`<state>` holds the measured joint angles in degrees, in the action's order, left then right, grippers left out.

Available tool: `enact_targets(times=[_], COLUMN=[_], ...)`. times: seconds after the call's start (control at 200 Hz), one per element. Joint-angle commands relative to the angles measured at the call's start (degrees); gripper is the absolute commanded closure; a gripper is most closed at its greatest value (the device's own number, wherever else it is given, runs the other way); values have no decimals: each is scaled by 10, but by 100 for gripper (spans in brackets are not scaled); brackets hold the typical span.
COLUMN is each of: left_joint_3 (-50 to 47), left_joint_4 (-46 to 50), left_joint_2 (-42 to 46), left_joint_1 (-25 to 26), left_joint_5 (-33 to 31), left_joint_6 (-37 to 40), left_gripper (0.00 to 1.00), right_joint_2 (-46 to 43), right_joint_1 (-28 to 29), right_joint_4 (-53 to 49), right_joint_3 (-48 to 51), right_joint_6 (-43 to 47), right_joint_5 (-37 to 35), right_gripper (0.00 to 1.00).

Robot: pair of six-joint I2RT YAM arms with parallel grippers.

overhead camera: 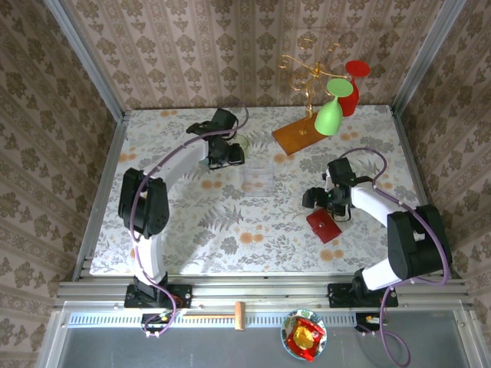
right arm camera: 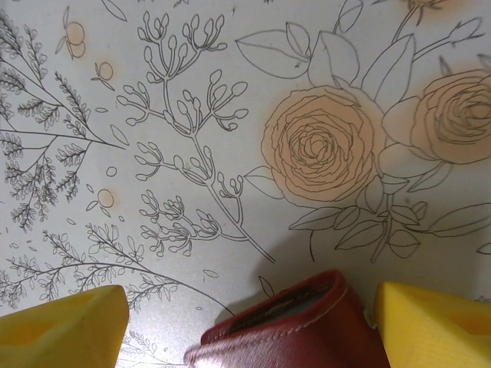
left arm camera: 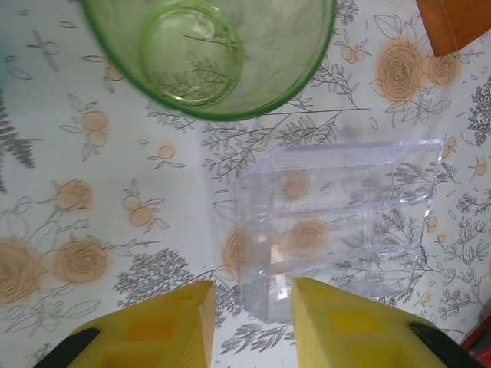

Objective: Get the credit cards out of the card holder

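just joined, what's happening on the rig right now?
The right tool hovers open over the red card holder, one finger on either side of its folded edge, not gripping yet. The holder lies closed on the floral table. The left tool is open too, above a clear plastic box beside a green glass. Card removal looks not yet started.

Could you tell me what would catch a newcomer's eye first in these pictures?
The red card holder lies on the floral table, right by the open right gripper. At the far edge, a green glass and a red glass hang upside down from a golden rack.
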<state>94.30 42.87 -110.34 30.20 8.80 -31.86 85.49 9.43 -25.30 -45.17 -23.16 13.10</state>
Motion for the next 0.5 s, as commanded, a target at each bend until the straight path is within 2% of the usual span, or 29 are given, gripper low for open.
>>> enact_targets(times=[0.0,0.225,0.25,0.495], left_joint_3=[-34,-98,-104,-155], left_joint_4=[-13,-25,-26,-39], left_joint_2=[44,97,101,124], left_joint_1=[-17,-38,-54,-78], left_joint_5=[3,3,4,15], left_joint_6=[14,18,19,24], left_gripper=[67,67,67,67], right_joint_2=[12,24,23,1], right_joint_1=[13,70,79,138], right_joint_4=[9,-12,-12,-52], right_joint_3=[-20,-40,-39,-20], right_joint_6=[-17,-34,-38,-70], right_joint_5=[27,28,29,11], right_gripper=[15,16,15,15])
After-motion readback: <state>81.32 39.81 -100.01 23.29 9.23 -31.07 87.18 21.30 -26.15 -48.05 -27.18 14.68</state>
